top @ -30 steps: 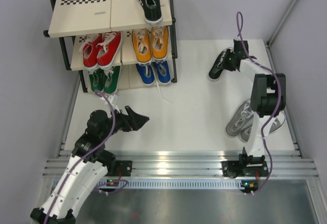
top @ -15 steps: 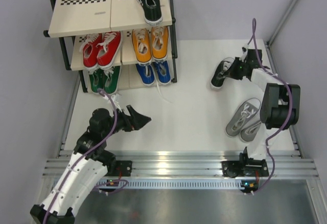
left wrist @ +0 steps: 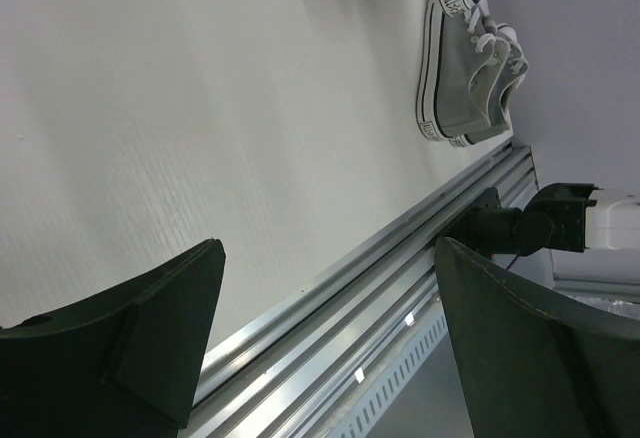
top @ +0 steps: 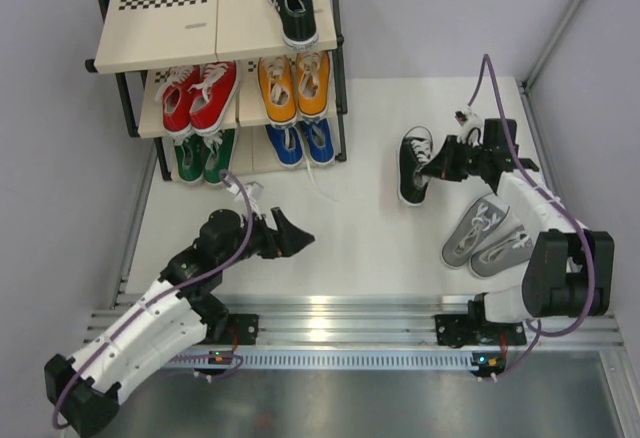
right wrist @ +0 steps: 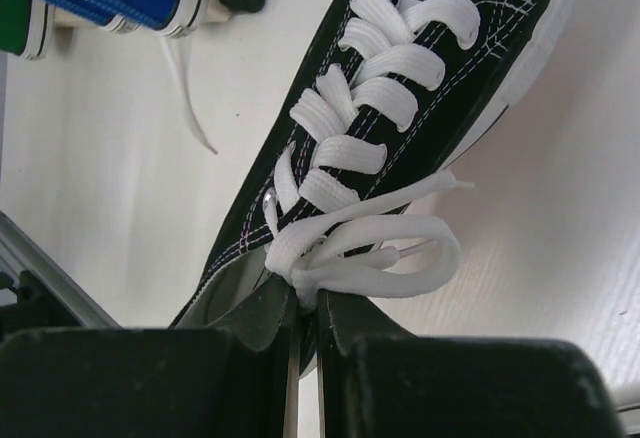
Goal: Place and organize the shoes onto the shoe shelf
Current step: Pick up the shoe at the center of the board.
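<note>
The shoe shelf [top: 160,33] stands at the far left. A black shoe [top: 292,3] lies on its top board, with red [top: 200,96] and orange [top: 294,86] pairs on the middle tier and green [top: 203,155] and blue [top: 301,141] pairs at the bottom. My right gripper [top: 443,161] is shut on the second black shoe [top: 412,165] at its collar beside the lace knot [right wrist: 400,118], toe pointing away from the fingers [right wrist: 255,323]. A grey pair [top: 487,236] lies on the table near the right arm. My left gripper [top: 290,233] hangs open over bare table, holding nothing [left wrist: 330,328].
An aluminium rail [top: 330,318] runs along the near table edge and carries both arm bases. A loose white lace [top: 322,183] trails from the blue pair onto the table. Grey walls close in the left, back and right sides.
My right gripper has shut on the black shoe and brought it left and nearer, turning its toe. The left arm has shifted a little to the right.
</note>
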### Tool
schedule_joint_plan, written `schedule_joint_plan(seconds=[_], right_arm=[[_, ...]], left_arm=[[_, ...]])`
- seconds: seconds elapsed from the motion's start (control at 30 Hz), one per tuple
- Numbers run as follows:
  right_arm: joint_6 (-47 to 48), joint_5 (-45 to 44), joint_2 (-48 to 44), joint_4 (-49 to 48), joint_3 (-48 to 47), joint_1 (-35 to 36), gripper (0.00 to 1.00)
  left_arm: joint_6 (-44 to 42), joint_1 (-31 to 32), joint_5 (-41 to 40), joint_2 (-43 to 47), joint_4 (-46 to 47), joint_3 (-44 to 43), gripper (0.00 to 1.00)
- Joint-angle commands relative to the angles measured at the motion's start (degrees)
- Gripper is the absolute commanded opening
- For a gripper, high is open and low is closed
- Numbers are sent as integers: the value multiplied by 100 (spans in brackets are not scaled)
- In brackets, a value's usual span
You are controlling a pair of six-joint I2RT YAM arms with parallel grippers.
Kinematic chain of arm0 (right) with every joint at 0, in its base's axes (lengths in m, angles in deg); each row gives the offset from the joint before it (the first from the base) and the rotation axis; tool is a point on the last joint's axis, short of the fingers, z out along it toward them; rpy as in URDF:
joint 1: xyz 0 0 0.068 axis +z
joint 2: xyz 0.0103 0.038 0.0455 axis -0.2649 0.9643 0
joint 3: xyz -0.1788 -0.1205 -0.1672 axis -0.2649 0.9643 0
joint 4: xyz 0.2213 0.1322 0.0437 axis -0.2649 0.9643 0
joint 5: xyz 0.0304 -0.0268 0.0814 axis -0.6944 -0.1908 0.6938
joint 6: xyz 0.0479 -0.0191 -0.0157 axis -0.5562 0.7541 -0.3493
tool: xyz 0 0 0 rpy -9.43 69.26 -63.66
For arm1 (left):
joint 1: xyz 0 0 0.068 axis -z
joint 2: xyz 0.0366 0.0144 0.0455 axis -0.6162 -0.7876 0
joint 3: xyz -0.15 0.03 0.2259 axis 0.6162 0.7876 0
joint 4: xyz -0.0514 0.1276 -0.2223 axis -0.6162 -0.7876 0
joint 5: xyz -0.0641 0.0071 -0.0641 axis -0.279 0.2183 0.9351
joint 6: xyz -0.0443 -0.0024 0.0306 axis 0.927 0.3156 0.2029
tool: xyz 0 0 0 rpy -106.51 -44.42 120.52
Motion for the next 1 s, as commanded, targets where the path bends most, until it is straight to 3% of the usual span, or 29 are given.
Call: schedule_joint_plan(seconds=[0.0, 0.4, 0.67, 0.97], right_arm=[[234, 508, -520, -390, 123, 308, 0], [85, 772, -1460, -900, 888, 783, 0], [462, 464, -2014, -742, 1082, 1292, 0], [682, 402, -2138, -1013, 1169, 1688, 0]], left_arm=[[172, 669, -892, -316, 827, -216, 91], [199, 2735, -2554, -2329, 2242, -787, 92], [216, 3211, -2951, -2821, 2708, -981, 93], [181, 3361, -2845, -3357, 2946, -1227, 94]])
